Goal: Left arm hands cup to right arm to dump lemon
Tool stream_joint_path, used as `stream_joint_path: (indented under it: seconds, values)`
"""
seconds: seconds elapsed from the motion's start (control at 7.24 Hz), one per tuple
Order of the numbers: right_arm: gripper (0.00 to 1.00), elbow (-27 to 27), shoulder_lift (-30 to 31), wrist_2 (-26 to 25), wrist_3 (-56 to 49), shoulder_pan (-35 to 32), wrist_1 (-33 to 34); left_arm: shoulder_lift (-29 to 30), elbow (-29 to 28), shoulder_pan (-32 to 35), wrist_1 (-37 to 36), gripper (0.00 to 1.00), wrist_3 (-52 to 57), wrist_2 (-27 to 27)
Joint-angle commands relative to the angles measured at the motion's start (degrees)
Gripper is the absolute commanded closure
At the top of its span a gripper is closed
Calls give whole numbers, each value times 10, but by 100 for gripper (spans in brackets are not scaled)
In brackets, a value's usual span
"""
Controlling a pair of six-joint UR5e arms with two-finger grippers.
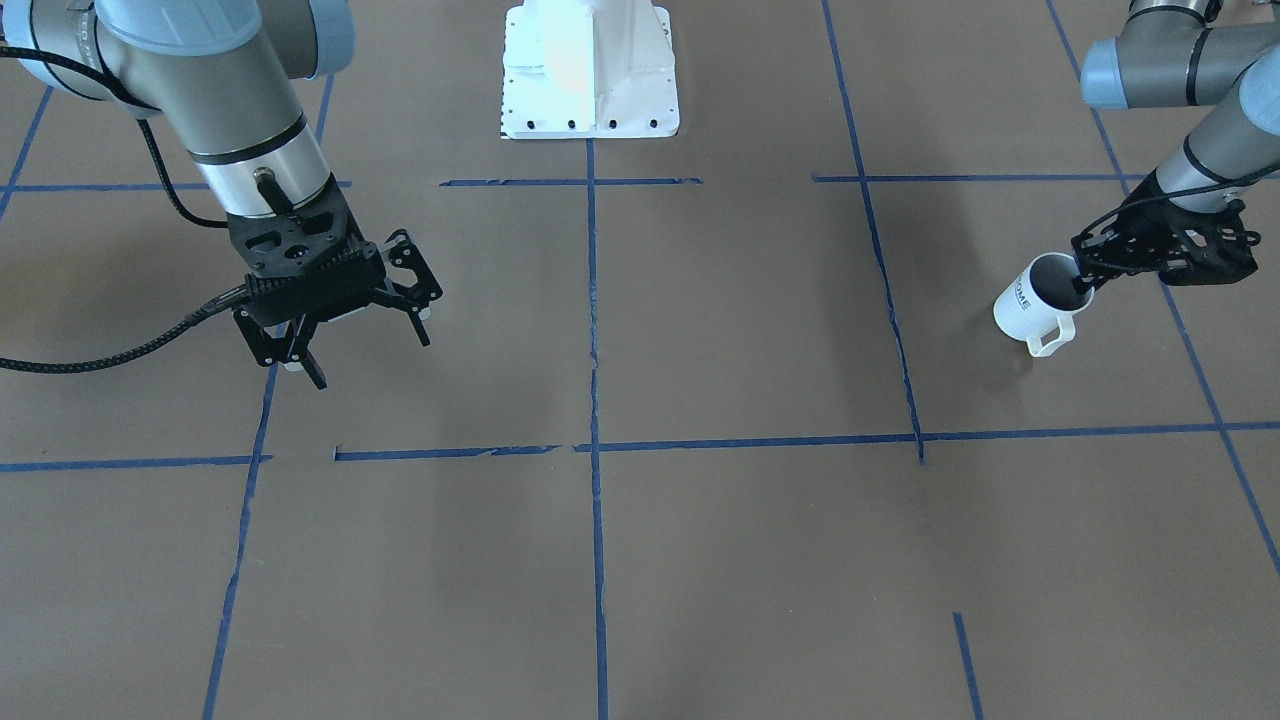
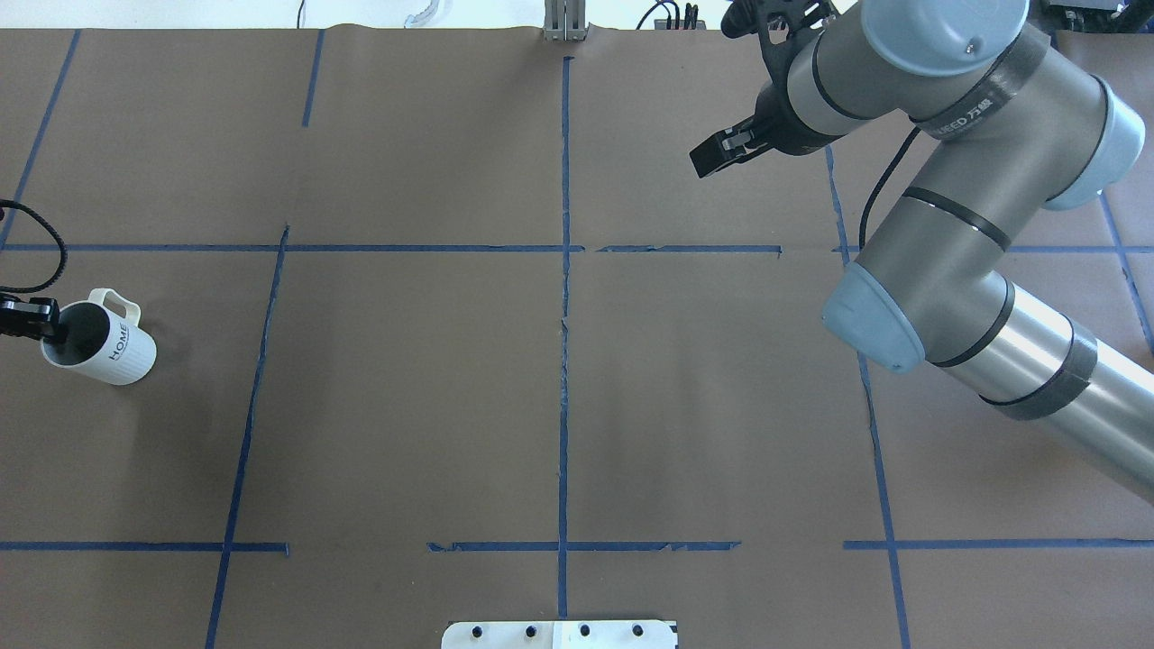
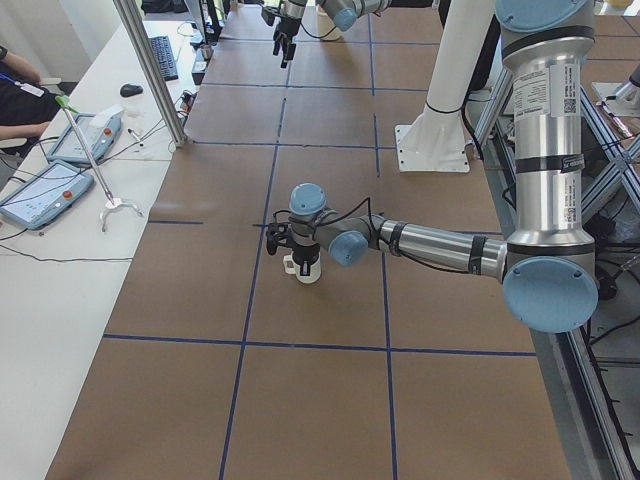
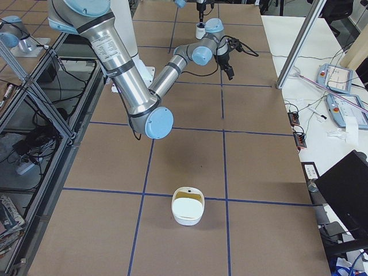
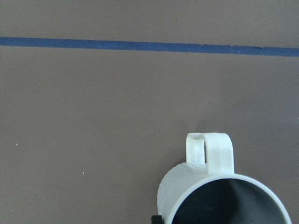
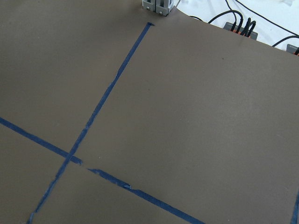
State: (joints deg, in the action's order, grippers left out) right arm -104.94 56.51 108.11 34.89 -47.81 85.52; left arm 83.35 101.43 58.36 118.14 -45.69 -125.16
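Brown paper covers the table (image 2: 406, 406), and blue tape lines (image 2: 565, 270) divide it into large squares. The right arm (image 2: 947, 270) reaches forward over the robot's right half of the table. The left arm (image 3: 440, 245) stretches low and far out towards the table's end on the robot's left. A white pedestal (image 1: 590, 70) stands at the robot's edge of the table, on the centre tape line.

The right gripper (image 1: 372, 358) hangs above bare paper with its fingers spread wide apart and nothing between them. Its wrist camera shows paper and a crossing of tape lines. The left gripper (image 1: 1085, 275) is clamped on the rim of the mug (image 1: 1020, 305), with one black finger (image 1: 1081, 287) reaching down inside the mouth. The two grippers are well apart, in opposite halves of the table.

A white bowl (image 4: 187, 221) with a yellowish inside sits on the paper near the table's end on the robot's right, just beside a tape line.

The mug is white with black "HOME" lettering on its side and a dark grey inside. Its loop handle (image 5: 209, 151) points away from the robot. Whether it rests on the paper or hangs just above it cannot be told, nor whether anything lies inside it.
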Motion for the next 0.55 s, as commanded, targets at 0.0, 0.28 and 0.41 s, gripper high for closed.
stream_joint_path:
  seconds: [0.0,0.28,0.41]
  values:
    - [0,0,1,0,0,0,0,1,0,0,-1,59,0,-1]
    - [0,0,1,0,-1,-1,0,-1,13,2,-5,8,2,-8]
    - [0,0,1,1,-1,-3,1,-1,12,9,-8,0,47,-8]
